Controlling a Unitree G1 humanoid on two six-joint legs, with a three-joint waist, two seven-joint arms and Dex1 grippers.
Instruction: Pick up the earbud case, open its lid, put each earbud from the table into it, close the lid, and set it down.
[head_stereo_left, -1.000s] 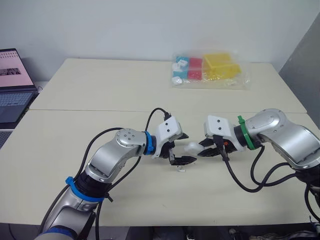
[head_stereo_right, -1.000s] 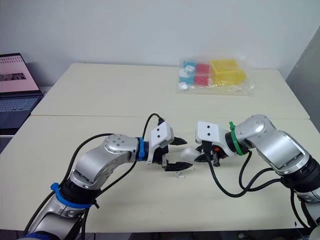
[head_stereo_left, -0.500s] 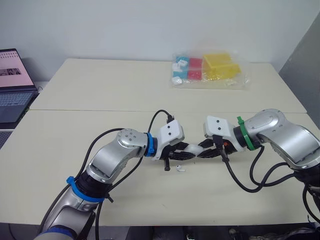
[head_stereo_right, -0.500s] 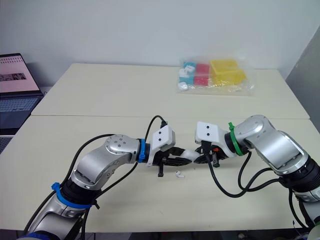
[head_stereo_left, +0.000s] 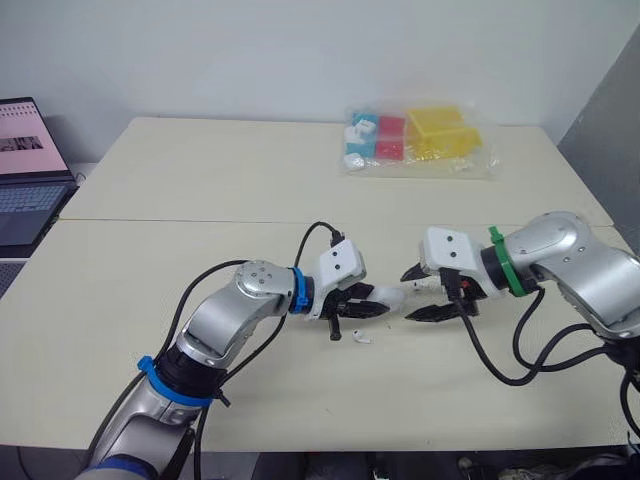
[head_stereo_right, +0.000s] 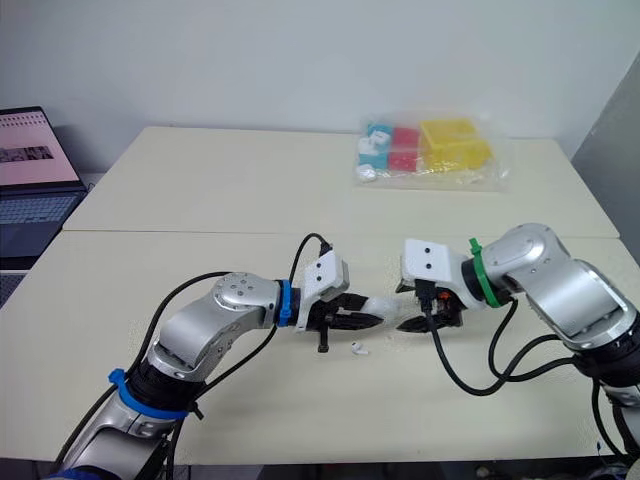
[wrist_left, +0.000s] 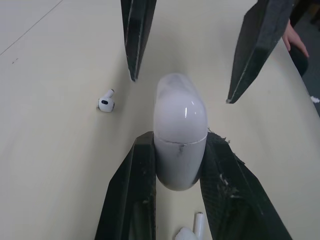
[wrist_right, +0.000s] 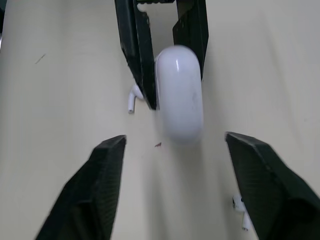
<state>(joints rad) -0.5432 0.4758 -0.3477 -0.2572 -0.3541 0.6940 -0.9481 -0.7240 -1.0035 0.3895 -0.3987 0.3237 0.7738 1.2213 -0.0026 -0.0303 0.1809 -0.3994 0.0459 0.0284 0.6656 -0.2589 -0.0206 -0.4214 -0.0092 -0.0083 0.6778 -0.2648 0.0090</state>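
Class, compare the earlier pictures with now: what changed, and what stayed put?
The left gripper closed on the earbud case; the right gripper let it go, opened and began backing off rightward. The two earbuds stayed on the table; the case stayed shut.

White earbud case (wrist_left: 180, 135), lid shut, held level near two loose white earbuds (wrist_left: 105, 102).

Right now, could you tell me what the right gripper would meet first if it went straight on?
Most likely the white earbud case, clamped by the left gripper: it sits straight ahead, in line with the gap between the open fingers of the right gripper.
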